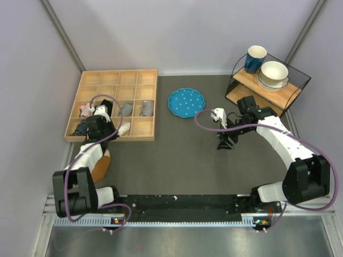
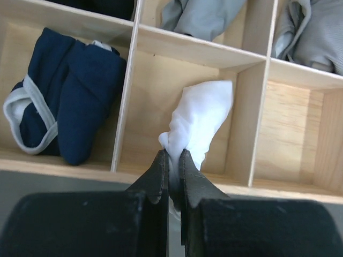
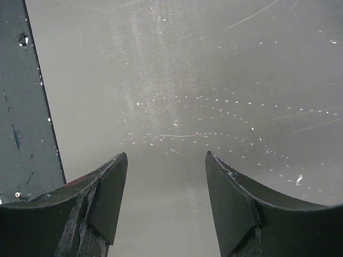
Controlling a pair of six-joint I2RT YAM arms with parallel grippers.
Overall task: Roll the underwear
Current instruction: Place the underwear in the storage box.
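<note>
Over at the light wooden divided tray point(image 1: 119, 72), far left of the dark grey bench point(image 3: 214, 64), the left hand point(image 2: 174, 160) is pinched shut on the near end of the white soft cloth underwear point(image 2: 201, 120). The underwear is bunched into a narrow roll and lies inside a near-row compartment, third from the left in the top view, slanting toward the compartment's far right corner. One compartment left of it: a navy cloth bundle with pale grey trim point(image 2: 69, 107), folded over, apart from the white cloth with a divider between. Row behind holds two grey cloth bundles, one point(image 2: 203, 19) straight behind the underwear's compartment, the other point(image 2: 316, 37) one slot right. Compartment right of the underwear shows bare wood. Small pink cloth bundle point(image 1: 86, 111) sits further left in the tray, near the left arm's cable. Right hand point(image 3: 166, 155) is well apart from the tray, over bare bench, fingers spread with nothing between them. Round blue speckled plate point(image 1: 186, 102) lies on the bench between tray and right arm. Far right, a black wire shelf with wooden boards point(image 1: 268, 85) carries a dark blue cup with white inside point(image 1: 255, 58) and stacked cream bowls point(image 1: 274, 74).
</note>
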